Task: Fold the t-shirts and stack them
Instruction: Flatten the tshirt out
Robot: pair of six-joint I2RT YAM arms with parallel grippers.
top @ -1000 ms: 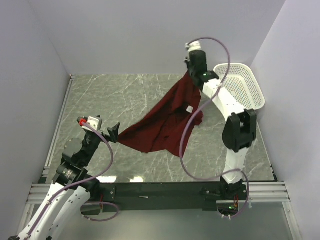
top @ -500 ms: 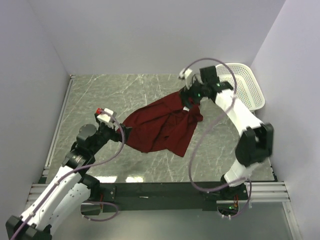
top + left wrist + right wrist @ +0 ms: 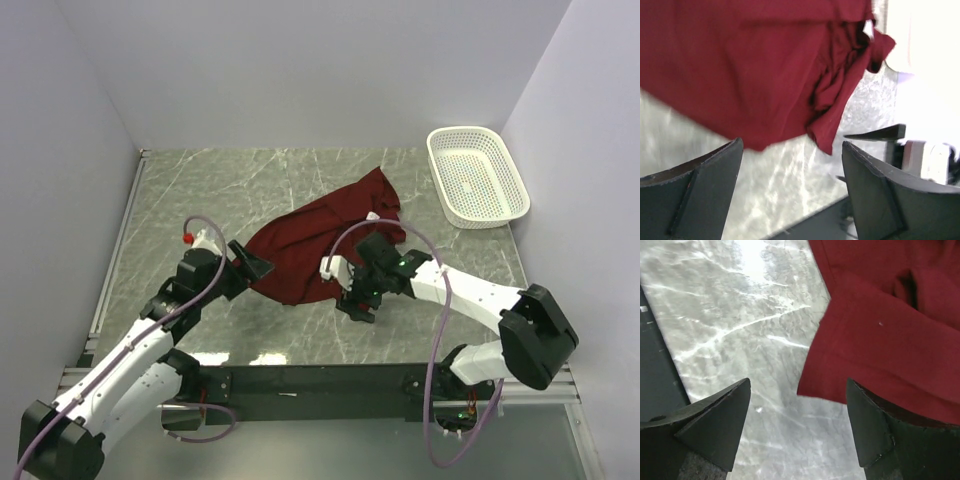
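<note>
From above, the dark red t-shirt (image 3: 320, 235) lies unfolded in a loose, crumpled heap at the middle of the marble bench (image 3: 230, 180). One corner points toward the white basket (image 3: 447, 195), which stands apart at the far right. The left arm reaches low and forward from the near left. Its left claw (image 3: 250, 265) sits just at the shirt's left edge, jaws spread wide and holding nothing. The right arm bends low across the front. Its right claw (image 3: 356, 300) is at the shirt's near edge, likewise spread and holding nothing.

In the left wrist view the shirt fills the upper part, smooth on the left and bunched into folds on the right, with a small white label (image 3: 868, 27) near the top. The fingers (image 3: 695, 195) stand wide apart below the hem, with bare bench between them.

In the right wrist view a flat flap of the shirt with a clean hem fills the upper right. The fingers (image 3: 710, 425) stand wide apart. Whether the right-hand one touches the cloth cannot be told.
</note>
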